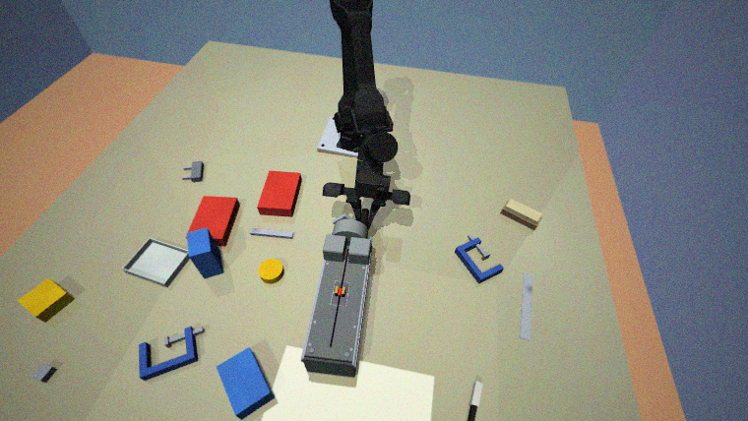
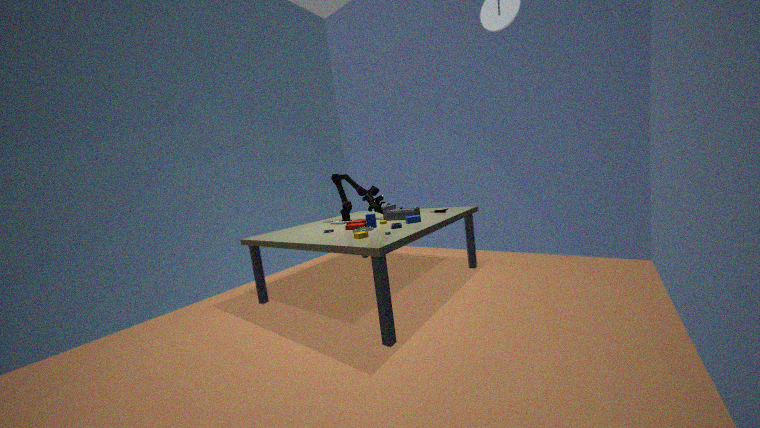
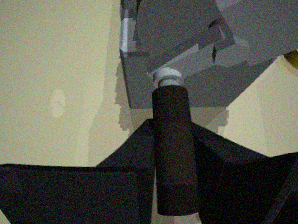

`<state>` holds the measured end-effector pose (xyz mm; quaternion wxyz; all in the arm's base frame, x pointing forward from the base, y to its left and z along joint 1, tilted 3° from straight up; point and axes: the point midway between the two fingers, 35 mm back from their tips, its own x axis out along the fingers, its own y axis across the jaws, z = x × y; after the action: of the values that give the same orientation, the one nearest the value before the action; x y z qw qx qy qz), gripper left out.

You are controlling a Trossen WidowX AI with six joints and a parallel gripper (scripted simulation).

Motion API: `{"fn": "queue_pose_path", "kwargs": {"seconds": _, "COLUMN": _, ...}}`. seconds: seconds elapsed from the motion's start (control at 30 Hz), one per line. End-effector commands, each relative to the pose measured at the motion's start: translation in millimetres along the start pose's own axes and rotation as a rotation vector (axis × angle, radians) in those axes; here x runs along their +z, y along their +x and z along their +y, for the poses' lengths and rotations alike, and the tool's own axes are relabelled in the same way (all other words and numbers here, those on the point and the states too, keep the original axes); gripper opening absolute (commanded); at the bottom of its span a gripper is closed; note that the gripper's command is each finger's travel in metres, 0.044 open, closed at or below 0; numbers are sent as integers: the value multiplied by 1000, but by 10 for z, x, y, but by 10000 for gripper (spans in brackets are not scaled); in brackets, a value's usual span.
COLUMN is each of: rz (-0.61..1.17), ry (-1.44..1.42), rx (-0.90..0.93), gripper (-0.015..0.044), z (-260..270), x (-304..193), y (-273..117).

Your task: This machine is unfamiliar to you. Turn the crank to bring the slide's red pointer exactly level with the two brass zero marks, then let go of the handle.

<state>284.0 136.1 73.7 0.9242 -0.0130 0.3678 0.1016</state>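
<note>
Your tool (image 1: 365,215) (image 3: 164,125) grips the dark handle (image 3: 175,145), likely for cranking the pointer (image 1: 340,291) beyond it level with the 2 marks.

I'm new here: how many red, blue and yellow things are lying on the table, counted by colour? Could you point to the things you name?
Red blocks (image 1: 280,192) (image 1: 213,216): 2
Blue blocks (image 1: 205,253) (image 1: 243,382) and clamps (image 1: 168,367) (image 1: 469,264): 4
Yellow block (image 1: 42,298) and disc (image 1: 270,270): 2
Total: 8
</note>
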Motion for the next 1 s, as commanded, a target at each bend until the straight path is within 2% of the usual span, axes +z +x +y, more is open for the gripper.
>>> {"fn": "queue_pose_path", "kwargs": {"seconds": 0.0, "rz": 0, "ry": 0, "rx": 0, "gripper": 0, "z": 0, "x": 0, "y": 0}}
{"fn": "queue_pose_path", "kwargs": {"seconds": 0.23, "rz": 0, "ry": 0, "rx": 0, "gripper": 0, "z": 0, "x": 0, "y": 0}}
{"fn": "queue_pose_path", "kwargs": {"seconds": 0.77, "rz": 0, "ry": 0, "rx": 0, "gripper": 420, "z": 0, "x": 0, "y": 0}}
{"fn": "queue_pose_path", "kwargs": {"seconds": 0.8, "rz": 0, "ry": 0, "rx": 0, "gripper": 440, "z": 0, "x": 0, "y": 0}}
{"fn": "queue_pose_path", "kwargs": {"seconds": 0.97, "rz": 0, "ry": 0, "rx": 0, "gripper": 440, "z": 5, "x": 133, "y": -110}}
